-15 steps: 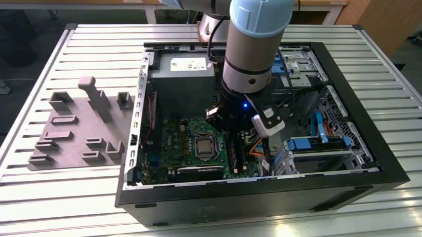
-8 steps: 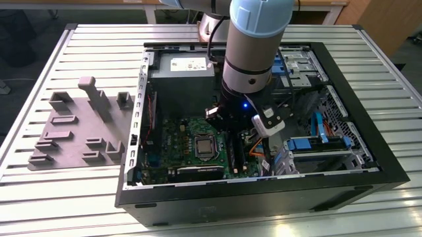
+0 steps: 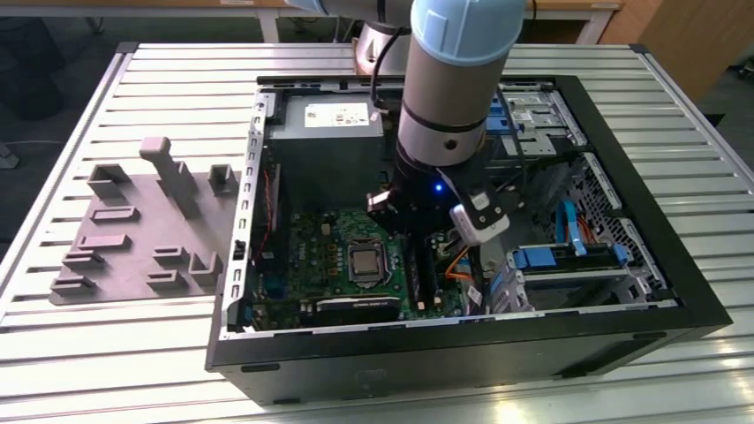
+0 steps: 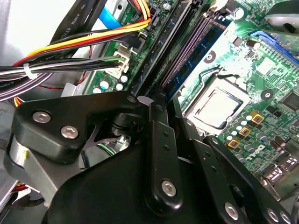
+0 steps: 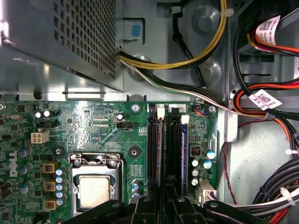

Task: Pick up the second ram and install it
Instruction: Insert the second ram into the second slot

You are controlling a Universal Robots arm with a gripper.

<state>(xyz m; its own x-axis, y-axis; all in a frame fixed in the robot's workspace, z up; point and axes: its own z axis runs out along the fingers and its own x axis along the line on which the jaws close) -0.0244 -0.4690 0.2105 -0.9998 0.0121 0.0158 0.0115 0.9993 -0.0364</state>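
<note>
My gripper (image 3: 410,238) reaches down inside the open computer case, over the black memory slots beside the processor socket (image 3: 366,262). In both wrist views its dark fingers close narrowly, gripper (image 4: 161,99) and gripper (image 5: 164,201), on the second ram (image 5: 159,149), a slim dark stick standing on edge. The stick (image 4: 162,49) runs along a slot on the green motherboard (image 5: 93,126). How deep it sits in the slot I cannot tell. Another stick with blue marks (image 5: 184,149) stands in a neighbouring slot.
Bundled cables (image 4: 84,42) and red and orange wires (image 5: 261,98) crowd the side of the slots away from the socket. The power supply box (image 3: 324,132) fills the case's far left corner. Grey moulded holder blocks (image 3: 141,230) stand on the table at the exterior view's left.
</note>
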